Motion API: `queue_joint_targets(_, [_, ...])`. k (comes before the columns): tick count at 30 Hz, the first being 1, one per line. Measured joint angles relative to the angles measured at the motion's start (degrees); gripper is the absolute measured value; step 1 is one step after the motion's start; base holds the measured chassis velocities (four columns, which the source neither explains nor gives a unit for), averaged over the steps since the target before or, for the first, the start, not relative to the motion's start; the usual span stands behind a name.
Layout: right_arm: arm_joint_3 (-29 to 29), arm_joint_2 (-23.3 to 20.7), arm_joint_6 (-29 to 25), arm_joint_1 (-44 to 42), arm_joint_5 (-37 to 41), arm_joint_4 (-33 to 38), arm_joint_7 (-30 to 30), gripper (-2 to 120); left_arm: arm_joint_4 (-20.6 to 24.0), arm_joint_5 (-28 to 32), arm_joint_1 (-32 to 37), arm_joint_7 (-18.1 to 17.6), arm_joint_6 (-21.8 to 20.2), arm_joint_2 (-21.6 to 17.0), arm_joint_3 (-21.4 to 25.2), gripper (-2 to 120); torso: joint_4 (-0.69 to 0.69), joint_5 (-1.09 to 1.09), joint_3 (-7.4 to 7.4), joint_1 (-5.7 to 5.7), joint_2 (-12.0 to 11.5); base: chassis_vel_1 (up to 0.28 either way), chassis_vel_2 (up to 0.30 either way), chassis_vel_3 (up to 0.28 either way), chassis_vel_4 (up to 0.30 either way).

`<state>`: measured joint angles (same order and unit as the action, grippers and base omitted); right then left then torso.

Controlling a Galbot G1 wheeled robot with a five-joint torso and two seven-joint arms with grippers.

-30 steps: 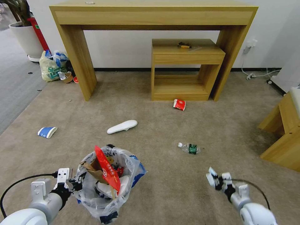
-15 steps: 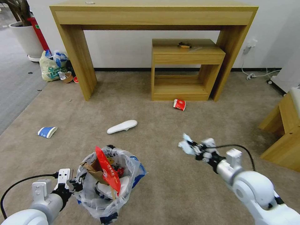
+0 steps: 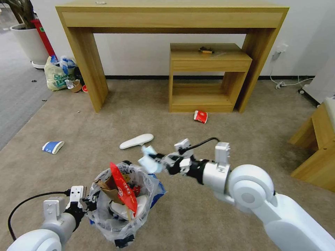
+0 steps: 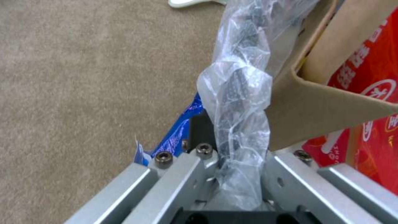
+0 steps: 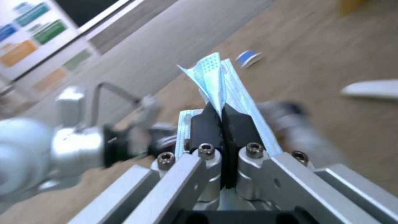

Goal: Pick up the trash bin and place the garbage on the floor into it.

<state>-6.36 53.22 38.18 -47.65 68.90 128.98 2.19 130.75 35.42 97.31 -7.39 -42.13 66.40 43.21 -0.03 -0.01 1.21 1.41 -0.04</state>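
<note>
Right now the right gripper is clenched on a pale blue face mask, its black pads pinching the folded cloth so that most of the mask stands free beyond the tips. Seen from the head, that gripper carries the mask just above the far rim of the trash bin, at the edge of the opening and not yet over its middle.

The left gripper grasps the bin at its near left rim; the wrist camera shows the jaws closed on a twisted fold of the clear liner and the black rim under it. The bin hangs tilted, already stuffed with brown cardboard, a red wrapper that sticks up past the rim, and a white insole.

The mask is thin, soft and very light; I judge it will flutter and could catch on the wrapper or the crinkly liner, so a pinch near its middle fold suits it. The bin looks light too, yet the slick liner may slip in the grip.

Beyond the bin on the floor lie another insole, a blue-white cup far to the bin's left, and a red paper cup far behind it by the low wooden table.
</note>
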Motion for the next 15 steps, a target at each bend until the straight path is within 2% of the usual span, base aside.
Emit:
queue_joint_targets(5, [-4.24,0.51,0.87,1.69,2.82,-0.54,1.98,0,-0.37,0.24,-0.99,-1.14,0.0,-0.33,-1.22,0,0.0,0.0,0.0,0.0,0.0,0.0,0.0,0.0,0.0])
queue_joint_targets(8, [-7.49,2.06,2.44,3.14,6.98,-2.68,7.71,0,-0.44,0.87,-1.77,-2.52,0.0,-0.66,-2.51,0,0.0,0.0,0.0,0.0,0.0,0.0,0.0,0.0,0.0])
queue_joint_targets(9, [-7.49,2.06,2.44,3.14,6.98,-2.68,7.71,0,-0.44,0.87,-1.77,-2.52,0.0,-0.66,-2.51,0,0.0,0.0,0.0,0.0,0.0,0.0,0.0,0.0,0.0])
queue_joint_targets(12, [-8.58,3.87,3.92,3.41,12.92,-3.83,16.59,0,-0.44,1.02,-1.92,-2.79,0.0,-0.83,-2.67,0,0.01,0.0,-0.01,0.0,0.0,0.0,0.0,0.0,0.0])
queue_joint_targets(13, [-8.58,3.87,3.92,3.41,12.92,-3.83,16.59,0,-0.44,1.02,-1.92,-2.79,0.0,-0.83,-2.67,0,0.01,0.0,-0.01,0.0,0.0,0.0,0.0,0.0,0.0])
queue_joint_targets(15, [-8.65,5.39,4.12,3.41,15.99,-4.55,21.24,0,-0.39,1.08,-1.93,-2.8,0.0,-0.84,-2.65,0,0.01,0.0,-0.01,0.0,0.0,0.0,0.0,0.0,0.0])
